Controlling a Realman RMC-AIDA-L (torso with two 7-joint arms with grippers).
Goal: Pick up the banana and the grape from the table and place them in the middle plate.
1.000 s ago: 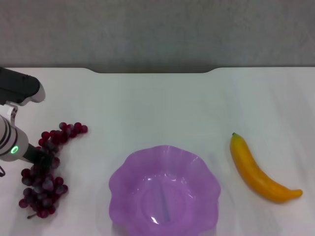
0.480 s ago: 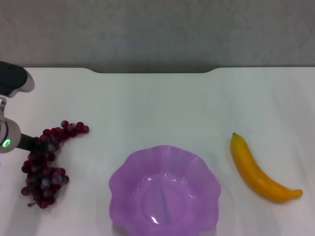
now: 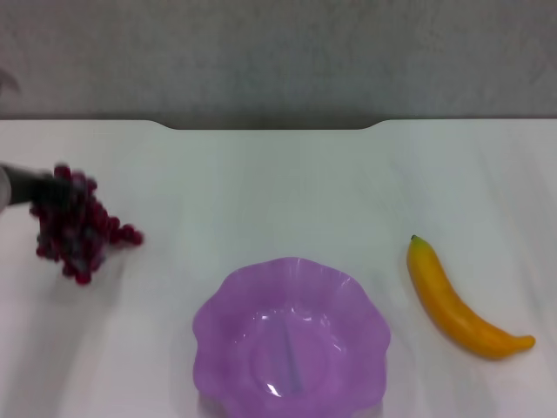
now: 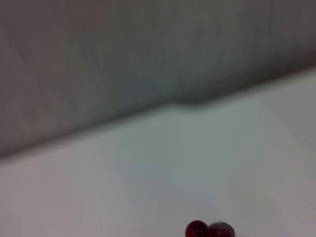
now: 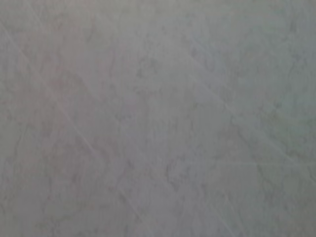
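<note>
Carry the dark red bunch of grapes (image 3: 77,225), pinched in the left pincer (image 3: 42,187) at the surface's (image 3: 287,192) left edge, steadily over the scalloped translucent purple plate (image 3: 291,340), centring before release, leaving the curved yellow banana (image 3: 459,300) for later

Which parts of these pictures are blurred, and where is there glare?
Head view: the grape and left hand are motion-blurred; the middle plate shows a small glint; the banana is sharp. Left wrist view: soft throughout. Right wrist view: only a grey surface.
</note>
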